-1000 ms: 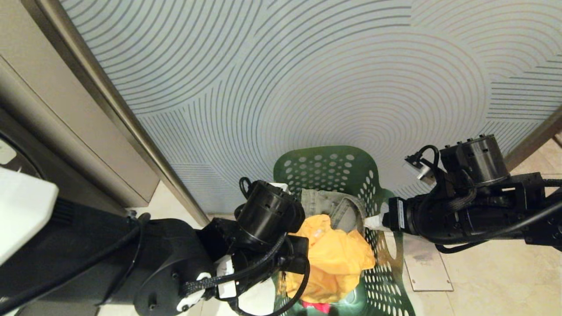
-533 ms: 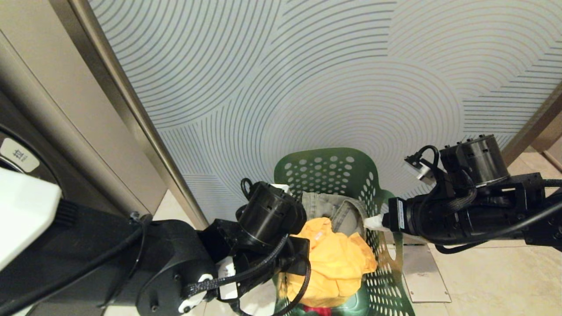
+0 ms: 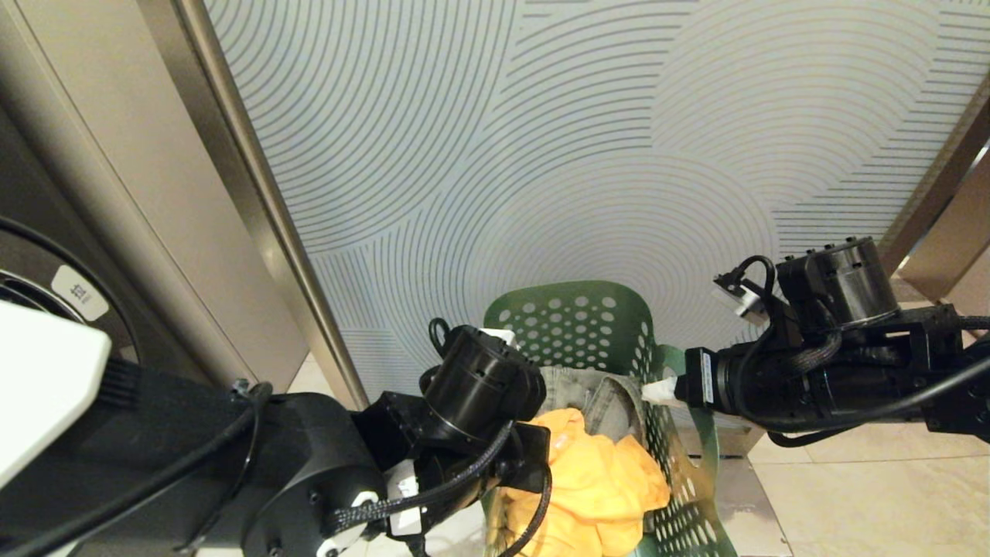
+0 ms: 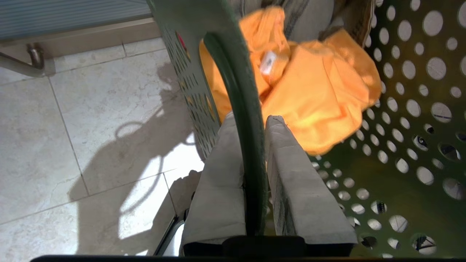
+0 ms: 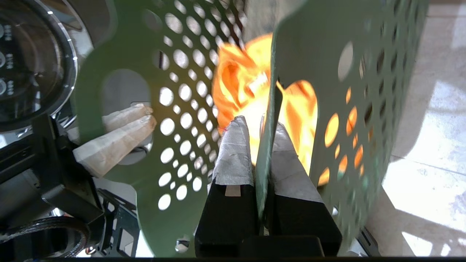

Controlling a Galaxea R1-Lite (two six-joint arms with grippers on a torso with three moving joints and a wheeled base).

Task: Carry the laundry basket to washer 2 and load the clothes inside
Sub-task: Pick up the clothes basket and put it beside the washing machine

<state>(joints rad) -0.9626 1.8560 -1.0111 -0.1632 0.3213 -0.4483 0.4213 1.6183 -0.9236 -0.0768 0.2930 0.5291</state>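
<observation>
We hold the basket [image 3: 576, 325] between our two arms, low in the head view, in front of a pale wall panel [image 3: 588, 139] with curved grey lines. It is dark green with round holes all over. Inside lie the clothes: a yellow garment [image 3: 595, 483] on top and toward us, and a grey-green denim piece [image 3: 599, 394] behind it, against the far wall of the basket.

Our left gripper [image 4: 251, 145] is clamped on the basket's left rim, one padded finger outside and one inside, with the green edge running between them. Our right gripper [image 5: 259, 125] grips the right wall the same way, at the edge of a handle cut-out; the yellow garment shows through the holes just beyond it. Through the far handle hole in the right wrist view we see the left gripper's pale fingers [image 5: 120, 134].

Under the basket is pale stone tile [image 4: 91, 120]. At the far left of the head view sits a dark round washer door [image 3: 46, 294] with a small white label; we cannot tell which washer it is.
</observation>
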